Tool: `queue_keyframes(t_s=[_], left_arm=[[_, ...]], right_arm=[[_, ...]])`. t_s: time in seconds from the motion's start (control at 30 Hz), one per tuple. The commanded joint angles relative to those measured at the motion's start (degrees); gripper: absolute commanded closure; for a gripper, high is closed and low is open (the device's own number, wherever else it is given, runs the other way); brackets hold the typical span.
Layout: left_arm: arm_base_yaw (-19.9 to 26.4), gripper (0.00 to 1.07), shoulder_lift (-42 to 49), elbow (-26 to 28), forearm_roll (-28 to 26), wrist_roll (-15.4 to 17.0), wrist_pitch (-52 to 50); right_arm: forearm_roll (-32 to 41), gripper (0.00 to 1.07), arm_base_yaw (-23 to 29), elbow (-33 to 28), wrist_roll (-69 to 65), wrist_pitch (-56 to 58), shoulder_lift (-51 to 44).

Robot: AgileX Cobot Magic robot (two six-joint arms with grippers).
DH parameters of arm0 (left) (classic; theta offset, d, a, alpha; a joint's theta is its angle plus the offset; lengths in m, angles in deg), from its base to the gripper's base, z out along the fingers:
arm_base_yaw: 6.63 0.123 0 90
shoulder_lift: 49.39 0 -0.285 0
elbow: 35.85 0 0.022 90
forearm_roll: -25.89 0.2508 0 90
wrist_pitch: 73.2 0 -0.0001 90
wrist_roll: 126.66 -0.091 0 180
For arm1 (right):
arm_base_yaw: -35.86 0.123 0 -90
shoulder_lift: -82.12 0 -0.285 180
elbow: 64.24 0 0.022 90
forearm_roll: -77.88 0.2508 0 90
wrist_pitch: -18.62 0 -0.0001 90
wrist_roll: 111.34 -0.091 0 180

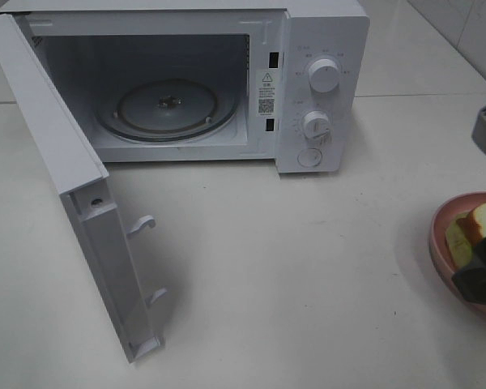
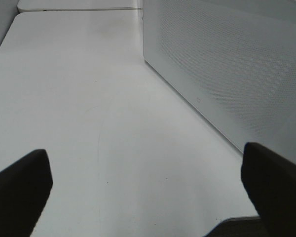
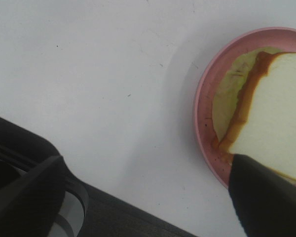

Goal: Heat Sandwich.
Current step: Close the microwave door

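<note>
Exterior high: microwave (image 1: 227, 81) door (image 1: 73, 186) swung open, turntable bare. Sandwich (image 1: 475, 231) on pink plate (image 1: 439, 243) at right table edge, well apart from oven.

Left wrist: left gripper (image 2: 145, 185) spread wide, empty, beside door.

Right wrist: right gripper (image 3: 153, 197) spread, one finger over plate rim by sandwich (image 3: 271, 133); nothing pinched. Step judged: pickup. Next: straddle plate or sandwich, close, carry into cavity.

The left hand (image 2: 147, 190) hangs spread wide over the bare white bench (image 2: 89, 108), holding nothing; a white perforated microwave door (image 2: 227, 69) stands beside it.
</note>
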Motion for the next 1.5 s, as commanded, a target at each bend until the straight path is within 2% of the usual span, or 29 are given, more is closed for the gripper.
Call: queue_keyframes(t_s=[0.03,0.3,0.5,0.7,0.8,1.07,1.17,1.5], left_arm=[[0.2,0.09,1.0,0.1,0.0,0.0,-0.5],[0.2,0.09,1.0,0.1,0.0,0.0,-0.5],[0.2,0.09,1.0,0.1,0.0,0.0,-0.5],[0.2,0.09,1.0,0.1,0.0,0.0,-0.5],[0.2,0.09,1.0,0.1,0.0,0.0,-0.5],[0.2,0.09,1.0,0.1,0.0,0.0,-0.5],[0.2,0.09,1.0,0.1,0.0,0.0,-0.5],[0.2,0.09,1.0,0.1,0.0,0.0,-0.5]], right_arm=[[0.2,0.27,-0.2,0.2,1.0,4.0,-5.0],[0.3,0.29,-0.2,0.2,1.0,8.0,-12.7],[0.4,0.30,-1.0,0.2,1.4,11.5,-21.8],[2.2,0.31,-8.5,0.2,6.2,12.6,-30.4],[3.4,0.31,-10.1,0.1,7.0,12.0,-32.9],[6.2,0.31,-17.1,-5.3,7.6,10.1,-41.8],[6.2,0.31,-20.1,-5.6,7.6,8.9,-44.7],[10.7,0.31,-26.8,-7.6,7.8,5.5,-49.0]])
